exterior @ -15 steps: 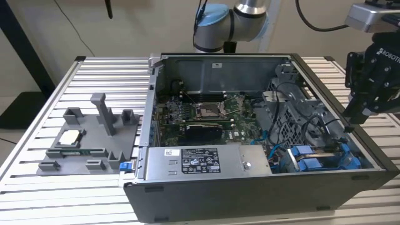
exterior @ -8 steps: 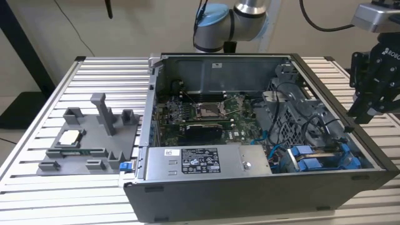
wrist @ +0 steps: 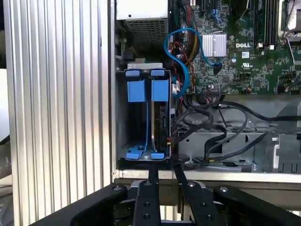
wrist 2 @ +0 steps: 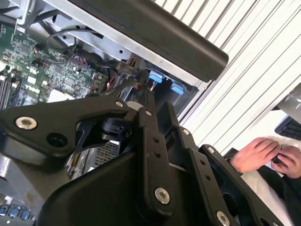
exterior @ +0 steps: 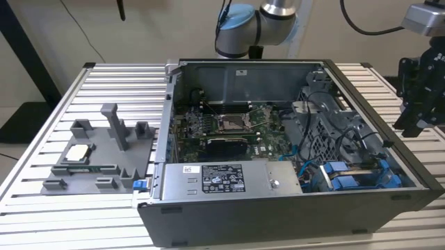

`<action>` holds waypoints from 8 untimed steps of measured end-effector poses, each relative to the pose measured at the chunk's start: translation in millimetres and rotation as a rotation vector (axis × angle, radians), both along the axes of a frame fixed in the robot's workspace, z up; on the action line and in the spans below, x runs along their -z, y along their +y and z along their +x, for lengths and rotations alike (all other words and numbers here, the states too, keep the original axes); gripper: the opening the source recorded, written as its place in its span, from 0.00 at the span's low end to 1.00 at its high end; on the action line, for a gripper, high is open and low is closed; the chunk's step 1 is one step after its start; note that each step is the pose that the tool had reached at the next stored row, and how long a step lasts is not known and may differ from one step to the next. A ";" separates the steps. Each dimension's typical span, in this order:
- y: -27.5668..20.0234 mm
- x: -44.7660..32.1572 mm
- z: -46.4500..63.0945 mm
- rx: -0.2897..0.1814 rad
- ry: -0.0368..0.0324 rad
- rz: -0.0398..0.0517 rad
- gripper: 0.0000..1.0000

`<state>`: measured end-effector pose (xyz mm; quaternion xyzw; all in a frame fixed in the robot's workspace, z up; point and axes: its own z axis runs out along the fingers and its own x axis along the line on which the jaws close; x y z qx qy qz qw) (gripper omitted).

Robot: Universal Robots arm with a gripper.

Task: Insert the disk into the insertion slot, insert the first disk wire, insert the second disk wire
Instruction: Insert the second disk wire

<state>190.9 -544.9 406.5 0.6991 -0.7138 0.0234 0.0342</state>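
The open computer case [exterior: 389,156] lies on a slatted table. At its front corner, on the exterior view's right, the drive bay [wrist: 146,117] holds blue carrier frames [exterior: 355,177]. A dark slab that may be the disk [wrist: 162,123] stands edge-on in one insertion slot, but I cannot tell for sure. A blue wire [wrist: 181,52] loops from the motherboard toward the bay, and black wires [wrist: 211,117] lie beside it. My gripper [exterior: 413,127] hangs outside the case wall, higher than the bay. In both wrist views the gripper [wrist: 164,168] [wrist 2: 153,94] shows a narrow gap with nothing in it.
A grey power-supply box [exterior: 222,178] with stickers fills the case's front. A grey fixture [exterior: 97,151] with upright posts sits on the table at the exterior view's left. A person's hands [wrist 2: 263,153] rest beyond the table edge. The motherboard [wrist: 244,56] lies inside the case.
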 end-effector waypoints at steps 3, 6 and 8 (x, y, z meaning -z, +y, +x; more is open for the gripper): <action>0.0 0.0 4.8 0.000 0.0007 0.0000 0.27; 0.1 0.0 7.2 0.000 0.0009 0.0001 0.27; 0.1 0.0 7.2 0.000 0.0009 0.0000 0.27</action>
